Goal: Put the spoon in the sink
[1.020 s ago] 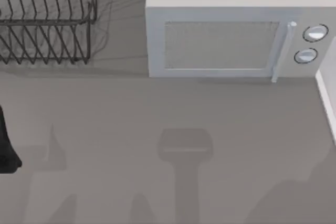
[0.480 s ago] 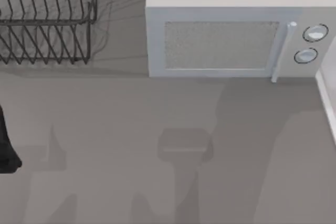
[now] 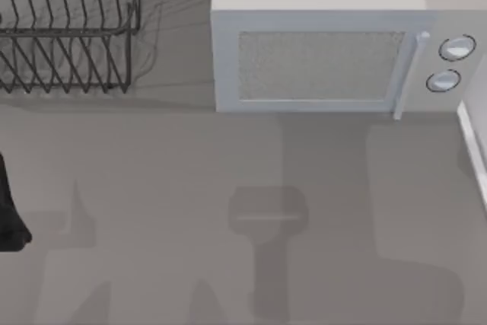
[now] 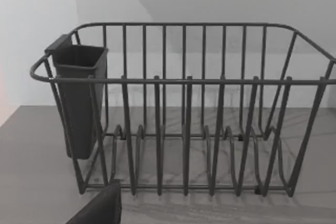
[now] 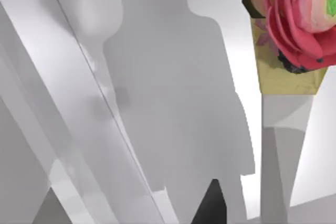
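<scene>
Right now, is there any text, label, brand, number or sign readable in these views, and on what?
None can be read.
Microwave: no brand on the door; its two knobs carry no legible marks.
Dish rack and its dark cup: plain, no label.
Flower and its yellow pot: no writing.
Counter: bare of print.

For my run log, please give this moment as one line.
left arm: parked, table's left edge | dish rack: back left | microwave: door shut | flower: near right wrist
</scene>
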`<state>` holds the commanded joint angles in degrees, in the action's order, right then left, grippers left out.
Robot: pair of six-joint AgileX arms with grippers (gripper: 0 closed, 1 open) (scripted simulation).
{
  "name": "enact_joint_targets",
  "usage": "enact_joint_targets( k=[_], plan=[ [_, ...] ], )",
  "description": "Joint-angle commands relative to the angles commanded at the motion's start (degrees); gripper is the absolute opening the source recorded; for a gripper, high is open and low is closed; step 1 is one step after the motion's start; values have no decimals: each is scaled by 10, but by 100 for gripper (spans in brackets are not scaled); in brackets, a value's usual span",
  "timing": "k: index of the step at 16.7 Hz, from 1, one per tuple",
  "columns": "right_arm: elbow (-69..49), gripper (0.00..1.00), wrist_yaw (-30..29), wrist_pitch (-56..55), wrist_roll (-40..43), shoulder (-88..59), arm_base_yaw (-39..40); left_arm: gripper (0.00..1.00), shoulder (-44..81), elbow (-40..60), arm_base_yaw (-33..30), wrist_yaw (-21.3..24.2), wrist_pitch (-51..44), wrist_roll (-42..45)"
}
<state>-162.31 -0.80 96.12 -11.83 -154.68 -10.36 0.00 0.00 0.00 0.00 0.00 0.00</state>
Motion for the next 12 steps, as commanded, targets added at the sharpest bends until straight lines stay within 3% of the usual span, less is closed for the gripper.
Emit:
enact_joint_targets(
  k=[7,12],
  plan=[
    [-40,0,-2,9,-13,-24,14,100,0,0,0,0,0,0],
    [3,0,-2,-26,-13,-6,13,100,0,0,0,0,0,0]
  ],
)
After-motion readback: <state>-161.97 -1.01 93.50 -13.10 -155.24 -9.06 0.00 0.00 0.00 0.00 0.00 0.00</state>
